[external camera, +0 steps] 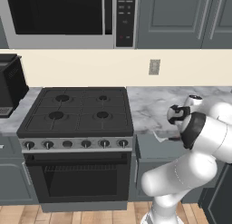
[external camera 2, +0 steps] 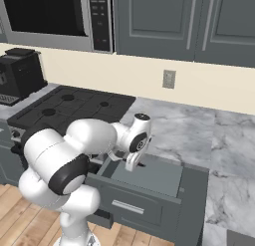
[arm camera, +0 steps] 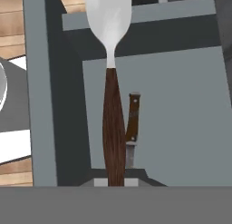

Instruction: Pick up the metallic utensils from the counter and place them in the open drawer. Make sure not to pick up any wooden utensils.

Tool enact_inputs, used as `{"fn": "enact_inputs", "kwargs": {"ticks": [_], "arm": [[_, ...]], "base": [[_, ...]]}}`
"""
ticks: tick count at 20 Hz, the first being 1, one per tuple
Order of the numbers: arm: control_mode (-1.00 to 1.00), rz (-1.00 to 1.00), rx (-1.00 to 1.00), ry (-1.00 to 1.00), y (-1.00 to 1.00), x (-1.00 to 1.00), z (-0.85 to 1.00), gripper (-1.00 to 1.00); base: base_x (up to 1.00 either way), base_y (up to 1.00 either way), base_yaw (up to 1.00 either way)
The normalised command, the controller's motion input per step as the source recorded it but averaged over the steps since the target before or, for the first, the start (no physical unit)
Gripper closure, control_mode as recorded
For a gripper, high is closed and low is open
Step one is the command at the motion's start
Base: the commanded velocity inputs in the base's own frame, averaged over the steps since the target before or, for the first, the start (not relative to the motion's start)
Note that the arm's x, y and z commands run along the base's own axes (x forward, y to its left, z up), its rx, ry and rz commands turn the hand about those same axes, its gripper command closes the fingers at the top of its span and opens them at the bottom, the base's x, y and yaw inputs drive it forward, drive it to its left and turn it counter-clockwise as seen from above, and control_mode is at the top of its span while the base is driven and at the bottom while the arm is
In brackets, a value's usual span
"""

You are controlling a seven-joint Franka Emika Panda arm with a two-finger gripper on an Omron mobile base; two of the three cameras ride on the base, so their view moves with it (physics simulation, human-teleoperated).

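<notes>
Kitchen: stove (external camera: 79, 109), microwave (external camera: 63, 17), marble counter (external camera 2: 199, 135)

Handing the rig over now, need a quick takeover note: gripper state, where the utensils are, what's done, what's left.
Gripper: shut on the spoon, fingers clamped on its brown handle, silver bowl pointing away, hanging over the open drawer.
Knife: already lying flat inside the drawer.
Done: knife placed; spoon picked and carried over the drawer.
Left: lower slightly, open the fingers to drop the spoon beside the knife, then retract.
</notes>
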Motion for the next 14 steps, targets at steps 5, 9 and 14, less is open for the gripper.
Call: {"fn": "enact_inputs", "kwargs": {"ticks": [5,9,14], "arm": [[-1.00,0.00,-0.01,-0.06,-0.04,-0.09,-0.29,1.00],[-1.00,0.00,0.00,-0.02,-0.08,-0.02,-0.20,1.00],[-1.00,0.00,0.00,0.00,-0.14,0.00,-0.18,1.00]], "base": [[0.00,0.00,0.00],[0.00,0.00,0.00],[0.00,0.00,0.00]]}}
